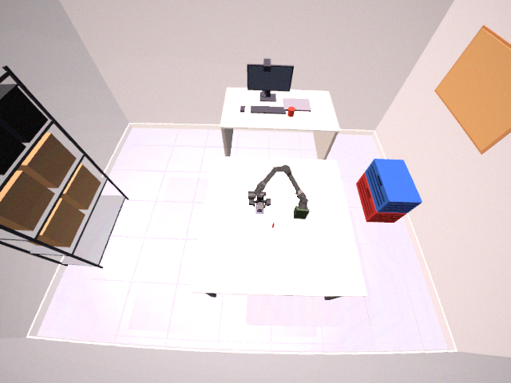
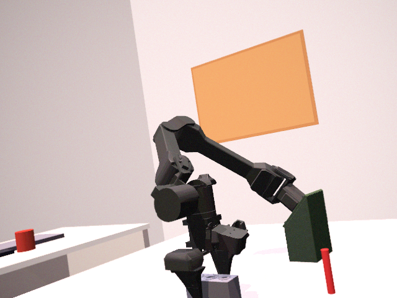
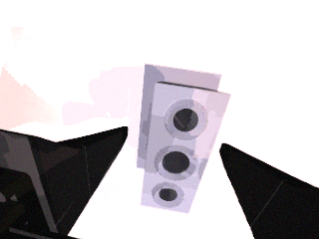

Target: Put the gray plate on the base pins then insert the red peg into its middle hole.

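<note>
The gray plate is a thick block with three round holes. My gripper is open, its fingers apart on either side of the plate. In the wrist view a gap shows between each fingertip and the plate. The flat gray base shows beneath the plate, past its far end and left side. The pins are hidden, and I cannot tell whether the plate sits fully flat on them. The red peg stands upright on the table, away from the gripper; the wrist view does not show it.
The arm's dark green mount stands on the white table, behind the peg in the exterior view. A separate desk with a monitor and a red cup stands beyond the table.
</note>
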### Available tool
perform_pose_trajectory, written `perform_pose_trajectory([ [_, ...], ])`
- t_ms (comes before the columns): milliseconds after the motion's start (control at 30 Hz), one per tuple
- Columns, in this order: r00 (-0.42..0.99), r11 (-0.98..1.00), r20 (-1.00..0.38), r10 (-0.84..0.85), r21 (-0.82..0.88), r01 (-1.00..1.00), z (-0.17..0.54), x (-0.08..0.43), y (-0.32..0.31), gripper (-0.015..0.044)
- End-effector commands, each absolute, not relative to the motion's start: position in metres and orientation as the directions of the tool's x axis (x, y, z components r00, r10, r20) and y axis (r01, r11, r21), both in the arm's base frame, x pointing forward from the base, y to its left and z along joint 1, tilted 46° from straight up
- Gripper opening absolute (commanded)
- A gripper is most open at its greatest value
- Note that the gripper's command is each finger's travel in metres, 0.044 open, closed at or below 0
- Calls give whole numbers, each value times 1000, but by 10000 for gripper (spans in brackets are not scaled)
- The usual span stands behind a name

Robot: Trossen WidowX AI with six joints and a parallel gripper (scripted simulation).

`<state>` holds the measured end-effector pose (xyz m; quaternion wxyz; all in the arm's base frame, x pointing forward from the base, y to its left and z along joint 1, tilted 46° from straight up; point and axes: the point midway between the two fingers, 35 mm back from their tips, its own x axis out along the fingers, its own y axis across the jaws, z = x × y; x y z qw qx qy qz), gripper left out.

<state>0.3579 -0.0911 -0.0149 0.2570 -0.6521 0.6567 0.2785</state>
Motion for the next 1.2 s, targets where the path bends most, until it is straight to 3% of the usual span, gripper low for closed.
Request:
perform_pose_trajectory([
  [0, -17, -4, -701, -713, 28, -1000, -13, 359, -89, 440],
  [267, -21, -8, -702, -712, 39, -999, 64, 361, -9, 440],
  [533, -21, 1, -702, -712, 29, -1000, 63, 364, -3, 440],
  [700, -17, 239, -712, -702, -212, -948, 43, 354, 21, 440],
  [900, -15, 528, -721, -693, -493, -692, 18, 337, 52, 440],
  [1167, -17, 722, -725, -688, -682, -118, -13, 307, 88, 440],
])
